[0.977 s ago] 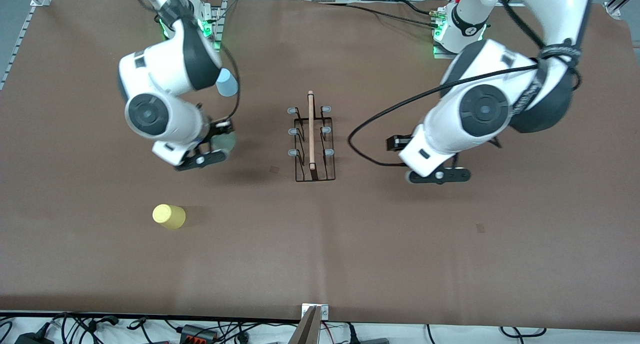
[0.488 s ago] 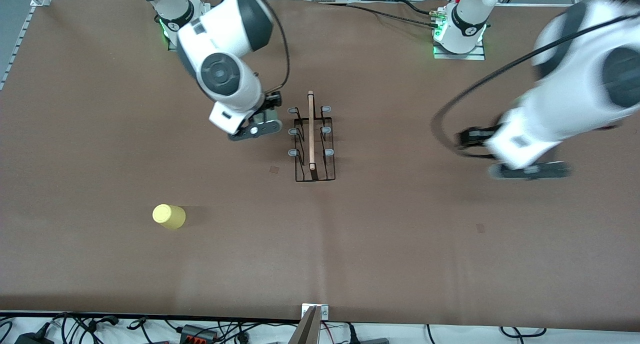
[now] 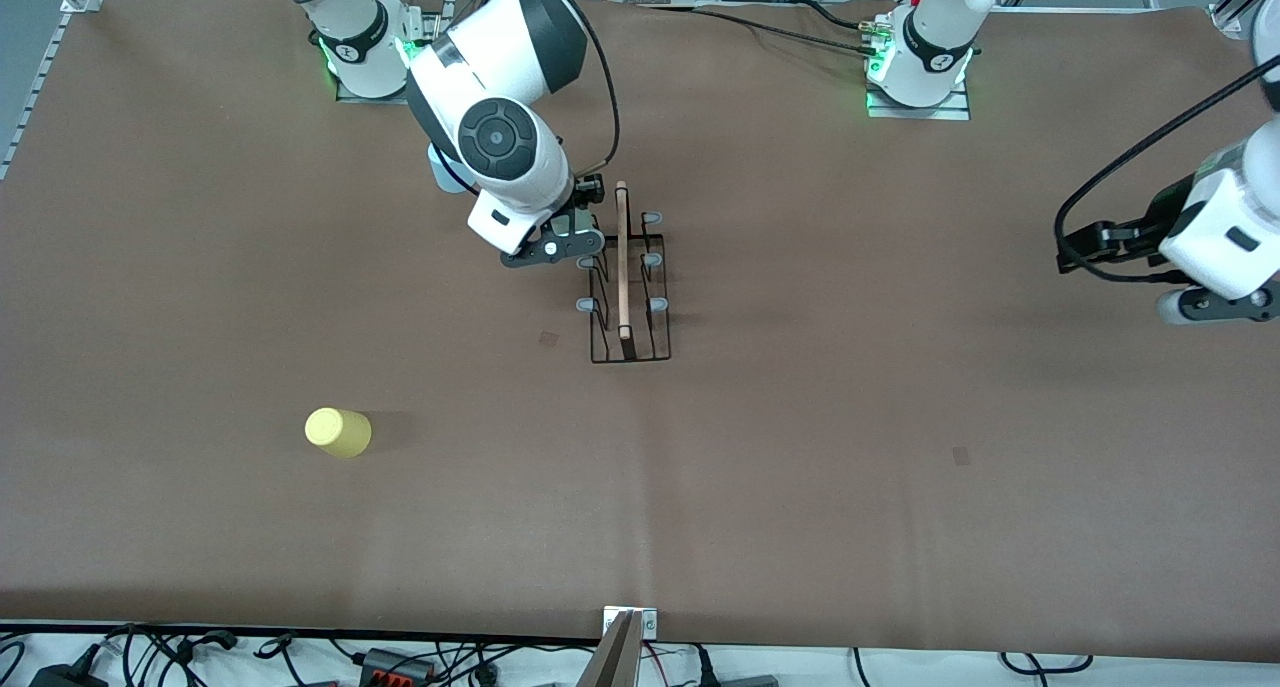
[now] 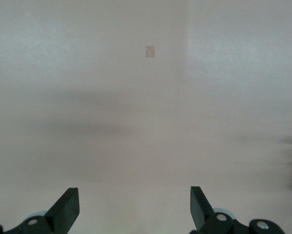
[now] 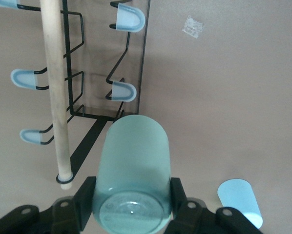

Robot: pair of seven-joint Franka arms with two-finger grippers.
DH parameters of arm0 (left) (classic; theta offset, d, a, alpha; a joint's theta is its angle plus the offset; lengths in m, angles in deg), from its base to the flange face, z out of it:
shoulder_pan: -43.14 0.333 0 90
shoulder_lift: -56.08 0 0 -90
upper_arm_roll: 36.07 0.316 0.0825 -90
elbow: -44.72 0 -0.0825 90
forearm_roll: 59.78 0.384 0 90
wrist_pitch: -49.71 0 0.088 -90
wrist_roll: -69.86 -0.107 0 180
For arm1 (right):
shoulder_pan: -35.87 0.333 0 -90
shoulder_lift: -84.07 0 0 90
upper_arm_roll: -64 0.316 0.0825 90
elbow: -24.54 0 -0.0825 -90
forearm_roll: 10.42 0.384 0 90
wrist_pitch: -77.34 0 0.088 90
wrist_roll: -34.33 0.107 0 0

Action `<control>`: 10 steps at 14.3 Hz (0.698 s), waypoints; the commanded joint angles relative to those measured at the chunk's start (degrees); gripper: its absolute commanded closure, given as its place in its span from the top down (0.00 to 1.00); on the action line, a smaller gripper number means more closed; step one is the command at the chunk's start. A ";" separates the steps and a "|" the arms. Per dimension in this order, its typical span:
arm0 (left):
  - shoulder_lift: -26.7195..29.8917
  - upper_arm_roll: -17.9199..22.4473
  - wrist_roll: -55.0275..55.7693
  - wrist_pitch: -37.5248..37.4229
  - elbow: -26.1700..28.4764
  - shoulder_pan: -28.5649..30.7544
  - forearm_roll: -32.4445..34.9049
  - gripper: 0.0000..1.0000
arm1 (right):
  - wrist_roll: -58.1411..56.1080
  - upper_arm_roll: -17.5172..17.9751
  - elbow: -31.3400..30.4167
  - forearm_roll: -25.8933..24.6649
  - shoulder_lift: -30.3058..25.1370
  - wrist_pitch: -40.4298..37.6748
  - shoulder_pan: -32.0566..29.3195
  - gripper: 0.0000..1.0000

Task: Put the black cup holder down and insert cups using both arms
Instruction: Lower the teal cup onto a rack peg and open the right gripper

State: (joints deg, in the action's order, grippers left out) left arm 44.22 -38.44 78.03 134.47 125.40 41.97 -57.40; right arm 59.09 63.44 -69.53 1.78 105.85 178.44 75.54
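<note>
The brown table carries everything, and the black cup holder standing near its middle serves as the landmark. The right arm reaches from its base down to the holder, ending just above the holder's edge on the side toward the right arm's end of the table. The left arm hangs over bare table well apart from the holder, toward the left arm's end, and waits there.

The right gripper is clenched on the green cup, its fingers pressing the cup's sides; the cup points with its open end at the holder's capped prongs, close to them but not yet on one. The left gripper stands released, with its two fingertips spread wide and nothing between them.

The yellow cup stands mouth down, nearer to the front camera than the holder and toward the right arm's end. The blue cup stands on the table near the holder, on the side toward the right arm's base, mostly hidden under that arm in the front view.
</note>
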 commanded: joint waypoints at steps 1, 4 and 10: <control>9.12 0.78 0.08 6.46 12.81 -0.50 -0.01 1.00 | 1.26 -0.49 1.78 0.81 1.94 0.23 1.11 0.13; 9.48 0.69 1.75 5.86 12.75 -0.32 -0.01 1.00 | 2.13 -0.49 2.49 1.07 2.74 0.50 1.37 0.13; 10.10 0.34 3.78 5.85 12.92 -0.23 -0.71 1.00 | 2.40 -0.58 2.75 0.37 4.32 1.02 3.13 0.13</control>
State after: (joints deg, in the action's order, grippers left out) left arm 52.50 -38.29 80.94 139.38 136.56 41.97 -57.49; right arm 60.79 63.44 -68.54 1.91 108.42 179.40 78.20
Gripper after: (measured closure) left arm 0.000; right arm 0.344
